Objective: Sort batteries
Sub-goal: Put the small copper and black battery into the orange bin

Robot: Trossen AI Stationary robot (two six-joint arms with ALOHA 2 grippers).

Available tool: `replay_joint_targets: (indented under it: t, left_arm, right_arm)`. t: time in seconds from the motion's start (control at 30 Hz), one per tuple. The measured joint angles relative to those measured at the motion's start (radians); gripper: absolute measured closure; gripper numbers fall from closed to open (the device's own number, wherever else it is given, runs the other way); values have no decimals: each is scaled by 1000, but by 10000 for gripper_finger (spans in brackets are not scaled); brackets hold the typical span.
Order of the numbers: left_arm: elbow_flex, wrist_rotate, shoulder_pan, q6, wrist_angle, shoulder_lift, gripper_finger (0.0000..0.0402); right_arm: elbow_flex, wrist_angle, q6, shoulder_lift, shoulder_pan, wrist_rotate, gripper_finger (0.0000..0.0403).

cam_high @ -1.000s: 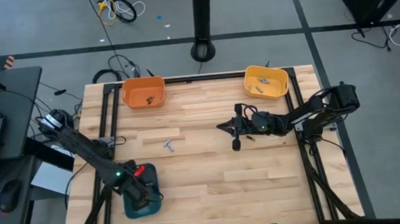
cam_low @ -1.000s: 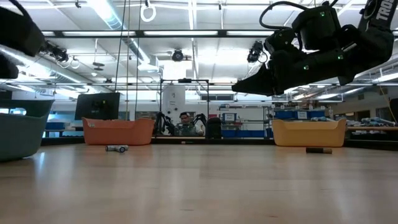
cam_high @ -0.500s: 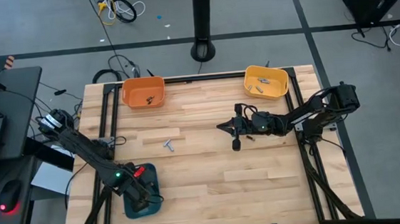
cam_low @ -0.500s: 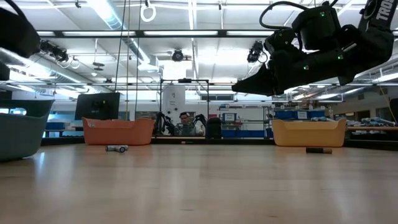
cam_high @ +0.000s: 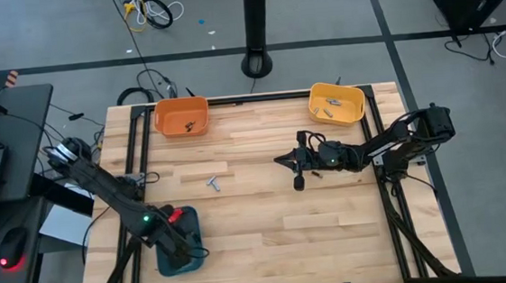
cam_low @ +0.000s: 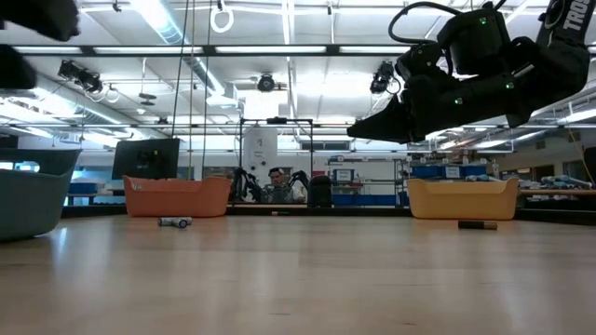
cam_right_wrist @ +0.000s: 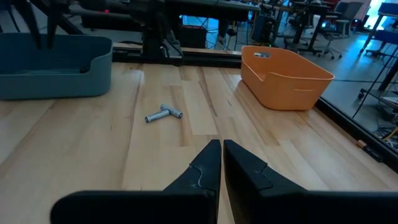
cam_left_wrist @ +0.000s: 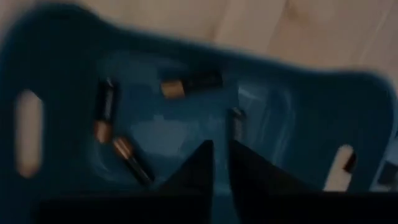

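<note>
The left end effector (cam_left_wrist: 219, 163) is hanging over the blue tray (cam_high: 179, 256) at the near left corner of the worktop (cam_high: 332, 226); its fingers are standing a narrow slit apart with nothing between them; four batteries (cam_left_wrist: 189, 84) are lying in that tray, as far as the blurred left wrist view is showing. At the far left, the orange tray (cam_high: 180, 116) is holding a couple of small dark pieces, too tiny to count surely. Two silvery batteries (cam_high: 213, 183) are lying touching on the bare wood left of centre. The right end effector (cam_right_wrist: 221, 163) is hovering above the worktop right of centre, fingers closed and gripping nothing; one dark battery (cam_high: 300, 182) is lying just beside it. At the far right, the yellow tray (cam_high: 337, 103) is holding a few small pieces.
</note>
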Motion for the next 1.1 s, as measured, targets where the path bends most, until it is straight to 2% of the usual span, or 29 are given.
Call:
replay_joint_targets:
  t: [0.1, 0.37, 0.63, 0.7, 0.8, 0.97, 1.1]
  left_arm:
    - [0, -54, 35, 58, -1, -26, 391]
    - [0, -240, 168, 364, 86, -135, 397]
    - [0, -331, 408, 616, 120, -134, 398]
    - [-18, -336, 464, 684, 179, -123, 398]
    - [-93, -279, 538, 829, 364, -121, 398]
    - [-237, -40, 627, 1012, 709, -120, 397]
    - [-306, -14, 698, 1061, 813, -121, 397]
  right_arm:
    - [0, 0, 0, 0, 0, 0, 373]
    - [0, 0, -2, 0, 0, -6, 377]
    - [0, 1, 13, 0, 0, -6, 389]
    - [2, 0, 35, 0, 0, -6, 387]
    - [14, -20, 70, 0, 0, -6, 380]
    - [56, -127, 112, 0, 1, -23, 376]
    - [88, -195, 150, 0, 13, -25, 374]
